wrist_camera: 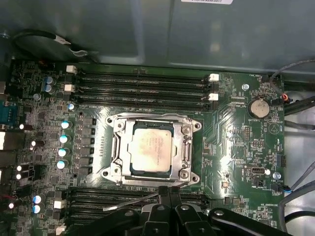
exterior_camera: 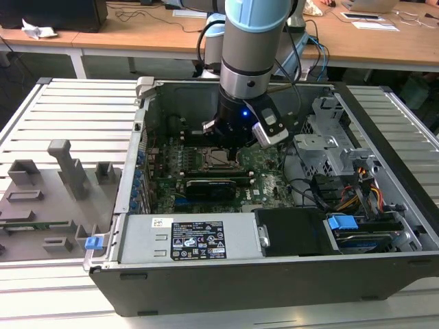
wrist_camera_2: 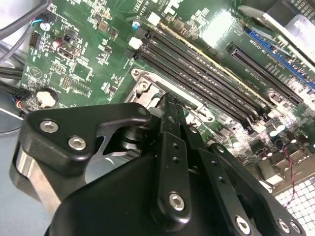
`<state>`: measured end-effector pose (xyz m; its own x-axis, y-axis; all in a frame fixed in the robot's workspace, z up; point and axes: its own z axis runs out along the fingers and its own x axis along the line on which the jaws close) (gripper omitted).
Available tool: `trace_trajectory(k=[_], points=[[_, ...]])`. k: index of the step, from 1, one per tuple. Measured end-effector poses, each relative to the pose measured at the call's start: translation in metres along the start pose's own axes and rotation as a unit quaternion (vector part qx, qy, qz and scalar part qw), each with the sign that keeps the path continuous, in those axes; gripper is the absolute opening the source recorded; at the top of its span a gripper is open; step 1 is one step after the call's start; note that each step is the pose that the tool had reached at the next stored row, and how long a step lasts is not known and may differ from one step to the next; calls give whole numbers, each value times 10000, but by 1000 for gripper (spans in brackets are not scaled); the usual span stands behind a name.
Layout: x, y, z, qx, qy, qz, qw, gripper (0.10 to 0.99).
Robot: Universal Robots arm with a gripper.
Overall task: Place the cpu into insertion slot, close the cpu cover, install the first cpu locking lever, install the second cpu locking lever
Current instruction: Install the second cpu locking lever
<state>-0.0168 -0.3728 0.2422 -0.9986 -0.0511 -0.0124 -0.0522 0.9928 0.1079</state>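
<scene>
In the exterior view, the single arm reaches down into the open computer case (exterior_camera: 384,226), its gripper (exterior_camera: 230,145) hanging just above the insertion slot (exterior_camera: 218,159) on the green motherboard (exterior_camera: 264,168); one long black expansion card (exterior_camera: 209,186) lies on the near side of the slot. In the second wrist view the gripper (wrist_camera_2: 170,105) has its two fingers pressed together, nothing visible between them, their tips right at the silver rim of the slot (wrist_camera_2: 147,86). In the first wrist view one cpu (wrist_camera: 151,148) sits in the slot, the cpu cover (wrist_camera: 118,147) lying down around it, and the closed fingertips (wrist_camera: 169,192) stand at the slot's edge beside one thin locking lever (wrist_camera: 133,201). Four memory slots (wrist_camera: 142,86) run along the slot's opposite side.
</scene>
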Motion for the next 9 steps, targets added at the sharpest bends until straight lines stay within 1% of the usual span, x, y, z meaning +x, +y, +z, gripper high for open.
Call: trace_trajectory(k=[2, 3, 5, 6, 7, 9], points=[[1, -22, -2, 0, 0, 0, 10000, 106], [34, -38, 3, -11, -1, 0, 10000, 106], [172, -56, 20, -35, -2, -1, 10000, 106], [214, -57, 22, -39, -2, 0, 10000, 106], [249, -56, 25, -45, -3, 1, 10000, 106], [278, -56, 40, -46, -2, 0, 10000, 106]])
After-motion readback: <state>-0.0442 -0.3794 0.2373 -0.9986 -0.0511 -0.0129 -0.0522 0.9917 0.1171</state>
